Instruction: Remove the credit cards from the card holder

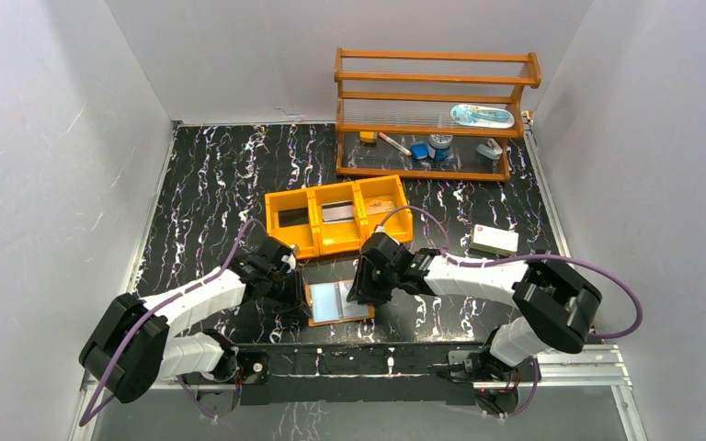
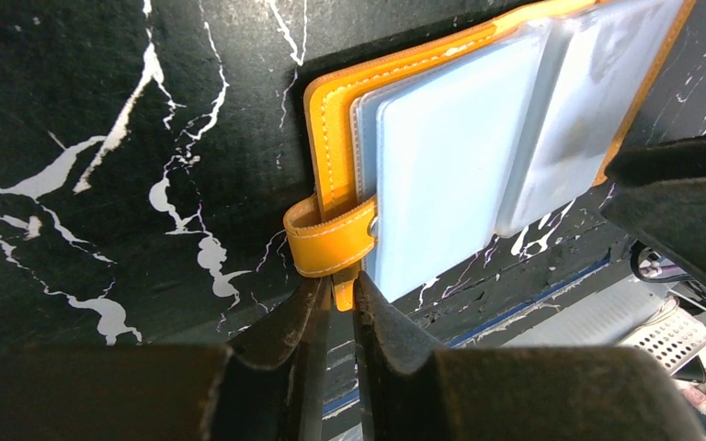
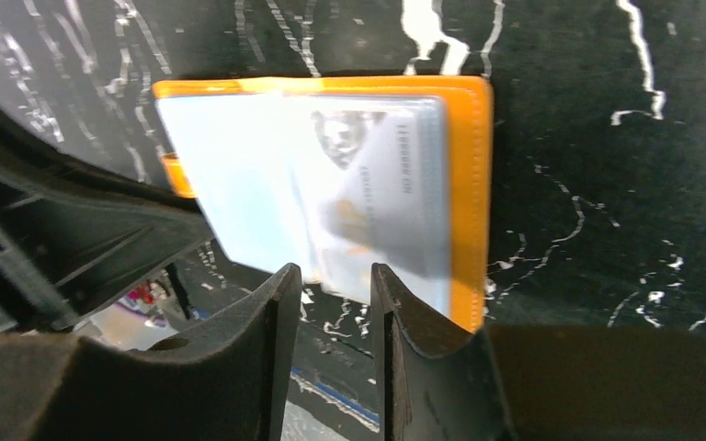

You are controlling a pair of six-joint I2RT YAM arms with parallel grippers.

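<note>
Card holder (image 1: 338,301) lying open: left hand (image 2: 335,289) clamped on its snap tab (image 2: 331,241), right hand (image 3: 334,276) slightly apart at its edge.

Marbled table (image 1: 211,175) carries card holder (image 1: 338,301) (open), orange tray (image 1: 340,244), rack (image 1: 437,55), white box (image 1: 495,241).

The top view is bright and even. Light comes from above, and the arms (image 1: 193,299) drop small dark shadows on the desk (image 1: 211,184). The card holder (image 2: 441,156) has shiny pockets that glare pale blue. In the right wrist view it looks blurry and washed out. The left end effector (image 2: 340,292) and the right end effector (image 3: 335,280) look very dark up close, with soft edges.
</note>
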